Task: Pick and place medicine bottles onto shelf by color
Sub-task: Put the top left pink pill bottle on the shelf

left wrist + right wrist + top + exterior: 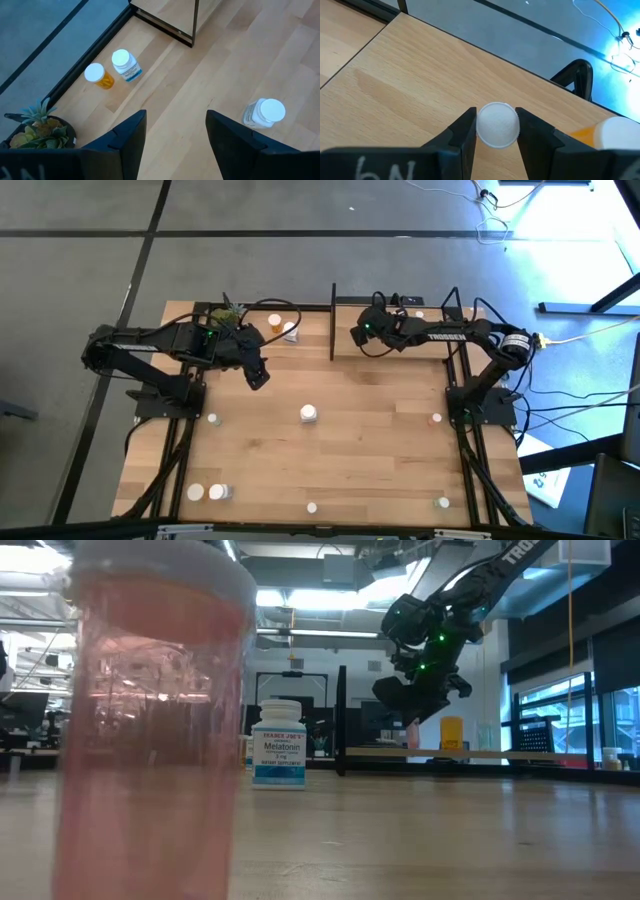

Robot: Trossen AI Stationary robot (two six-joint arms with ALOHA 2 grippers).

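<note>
My right gripper [496,131] is over the shelf [410,70], near its left post [333,320], and is shut on a medicine bottle with a white cap [497,125] and a pinkish body [413,730]. An orange bottle [612,134] stands on the shelf right beside it. My left gripper [175,135] hangs open above the table, left of centre [258,375], with nothing between its fingers. Beyond it, an orange bottle [100,76] and a white bottle [126,65] stand together, and another white bottle [265,113] stands apart. My right gripper pinches the bottle's top between its two fingers, one on each side of the white cap [481,127]. The fingers slant down at it from the table's right. The bottle stays upright below them; whether its base rests on the shelf board I cannot tell.
A small potted plant [225,313] stands at the far left corner. Loose bottles are scattered over the table, such as a white one at the centre [308,413] and a pair near the front left [207,492]. A pink bottle [150,720] stands close to the low camera.
</note>
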